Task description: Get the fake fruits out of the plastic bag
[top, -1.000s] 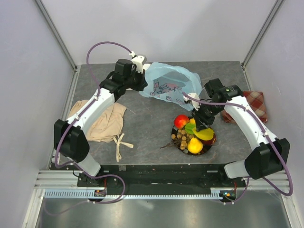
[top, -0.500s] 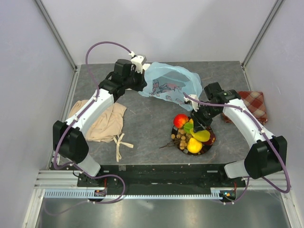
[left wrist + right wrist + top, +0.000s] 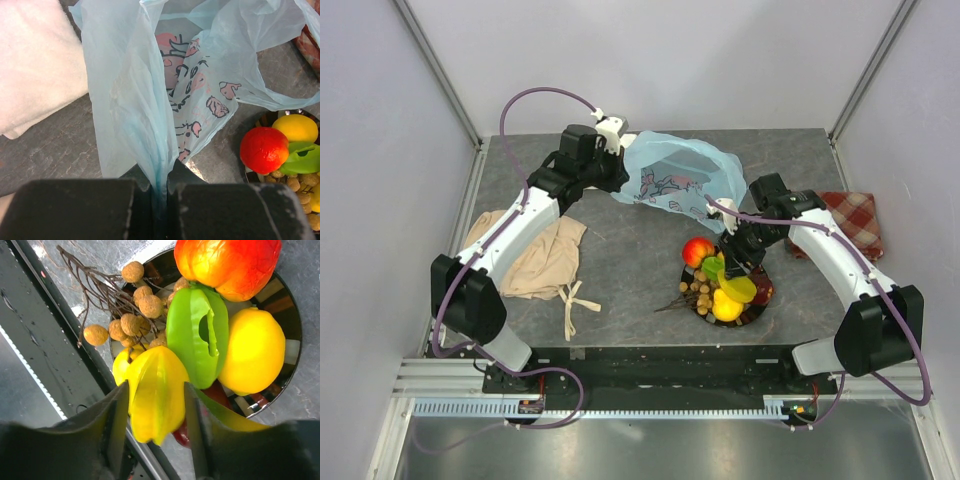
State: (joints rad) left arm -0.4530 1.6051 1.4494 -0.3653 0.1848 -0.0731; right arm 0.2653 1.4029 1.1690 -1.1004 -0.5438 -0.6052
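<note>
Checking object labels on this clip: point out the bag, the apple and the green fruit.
bag (image 3: 197,100), left wrist view, printed panel.
apple (image 3: 263,149), left wrist view, middle.
green fruit (image 3: 187,335), right wrist view, left half.

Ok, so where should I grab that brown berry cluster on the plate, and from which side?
By its bare twigs, coming down from above at the plate's outer edge. They fan out past the rim over bare table, while the berries sit pressed against the green piece.
</note>
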